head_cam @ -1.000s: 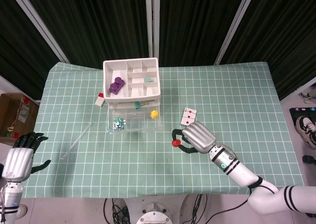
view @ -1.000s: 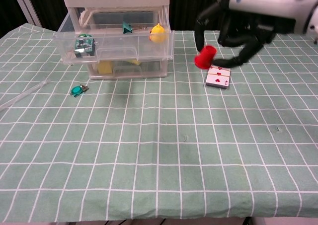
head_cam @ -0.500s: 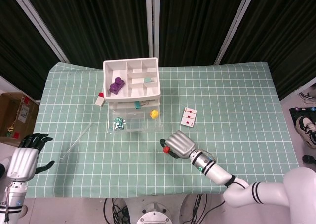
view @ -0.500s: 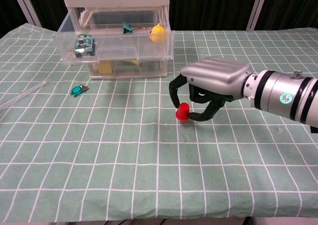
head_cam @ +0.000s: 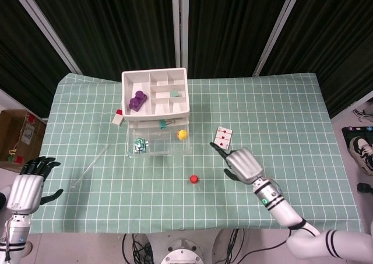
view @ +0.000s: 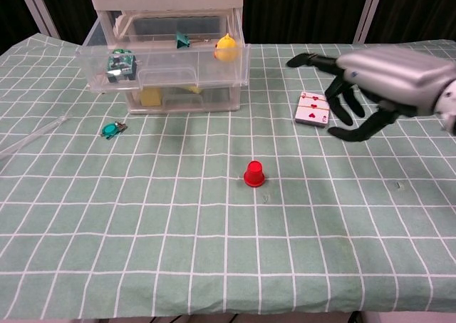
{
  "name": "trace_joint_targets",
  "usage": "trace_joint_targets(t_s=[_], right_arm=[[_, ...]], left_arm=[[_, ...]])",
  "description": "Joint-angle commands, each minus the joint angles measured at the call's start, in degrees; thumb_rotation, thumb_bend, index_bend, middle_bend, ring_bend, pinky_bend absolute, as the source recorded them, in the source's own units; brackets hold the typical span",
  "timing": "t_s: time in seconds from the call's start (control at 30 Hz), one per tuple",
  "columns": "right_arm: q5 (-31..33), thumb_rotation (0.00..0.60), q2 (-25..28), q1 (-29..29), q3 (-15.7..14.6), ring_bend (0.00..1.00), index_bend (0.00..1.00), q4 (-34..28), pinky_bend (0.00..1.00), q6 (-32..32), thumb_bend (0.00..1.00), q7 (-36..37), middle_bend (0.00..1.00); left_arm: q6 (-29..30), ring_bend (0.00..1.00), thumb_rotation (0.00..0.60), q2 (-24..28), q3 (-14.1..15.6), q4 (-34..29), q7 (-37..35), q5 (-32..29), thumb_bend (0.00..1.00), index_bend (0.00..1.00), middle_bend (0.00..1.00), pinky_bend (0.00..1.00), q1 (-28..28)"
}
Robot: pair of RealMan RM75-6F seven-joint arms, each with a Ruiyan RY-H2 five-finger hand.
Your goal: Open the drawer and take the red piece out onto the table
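Note:
The red piece (head_cam: 193,179) (view: 253,173) stands alone on the green checked cloth, in front of the drawer unit. The clear drawer (head_cam: 158,140) (view: 165,60) is pulled out of the white unit (head_cam: 155,96); it holds a yellow duck (view: 226,48), a teal clip and a small green item. My right hand (head_cam: 243,164) (view: 370,84) hovers to the right of the red piece, fingers spread, holding nothing. My left hand (head_cam: 25,186) waits off the table's left front corner, fingers apart and empty.
A playing card pack (head_cam: 222,137) (view: 313,109) lies just under my right hand's fingers. A small teal object (view: 111,129) and a clear stick (head_cam: 90,166) lie left of the drawer. The unit's top tray holds a purple block (head_cam: 138,101).
My right hand let go of the red piece on the cloth, then lifted and drew back to the right over the card pack. The left hand barely moved.

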Motion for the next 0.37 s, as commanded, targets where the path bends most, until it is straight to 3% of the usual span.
trace_joint_targets(t_s=[0.03,0.07,0.13,0.37], right_arm=[[-2.83,0.600,7.29,-8.92,-2.48,0.16,0.00,-3.10,0.31,10.25,0.25,6.30,0.22],[-3.41,0.600,8.07,-10.49,-2.70,0.07,0.00,-2.92,0.18,12.34,0.24,7.36,0.14],[-4.78,0.600,9.58,-13.98,-3.45,0.00,0.00,-2.28,0.03,16.56,0.24,9.50,0.04],[-6.91,0.600,12.56,-23.03,-4.82,0.00,0.00,-0.70,0.00,25.29,0.24,15.96,0.00]], left_arm=[[0.07,0.16,0.600,-0.41,-0.24,0.21,0.35,-0.25,0.00,0.29,0.22,0.20,-0.06],[-0.02,0.16,0.600,-0.53,-0.28,0.20,0.41,-0.30,0.00,0.29,0.22,0.20,-0.14],[-0.23,0.16,0.600,-0.65,-0.28,0.06,0.76,-0.23,0.00,0.29,0.22,0.20,-0.33],[0.07,0.16,0.600,-0.46,-0.26,-1.31,2.02,0.24,0.00,0.29,0.22,0.20,-0.52]])
